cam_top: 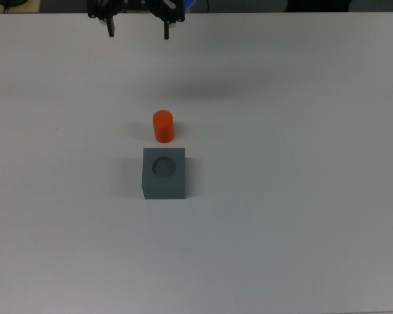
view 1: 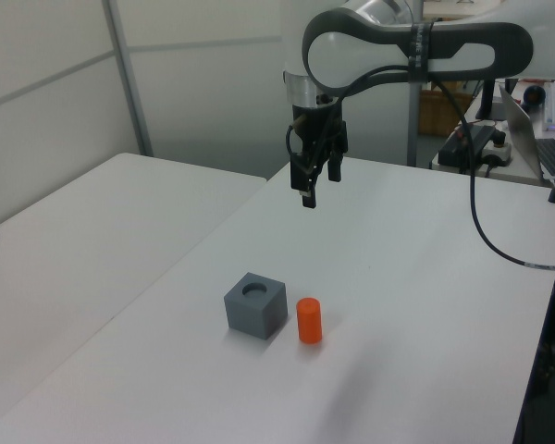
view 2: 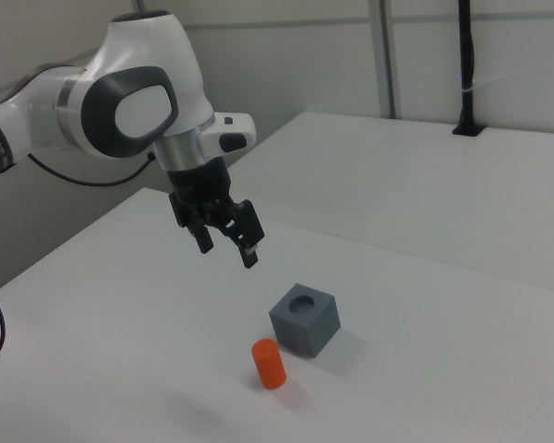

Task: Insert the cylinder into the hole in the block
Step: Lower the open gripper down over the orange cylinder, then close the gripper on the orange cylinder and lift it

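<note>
Tool (cam_top: pixel 138 31) hangs above the tabletop (cam_top: pixel 301 196), fingers apart, empty. Cylinder (cam_top: pixel 162 126) upright just beside block (cam_top: pixel 164 173), hole unfilled.

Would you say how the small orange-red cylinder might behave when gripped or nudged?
The smooth orange-red cylinder stands upright on the white table, so a nudge may tip it, then it would probably roll. It looks rigid; its smooth sides could slip.

Light: even, bright, diffuse, from overhead.
Shadows: soft; faint smudge on table (cam_top: pixel 301 216) above cylinder (cam_top: pixel 163 126) in top view; thin dark edge beside block (cam_top: pixel 164 173).
Glare: none seen.
Focus: slightly soft throughout.
</note>
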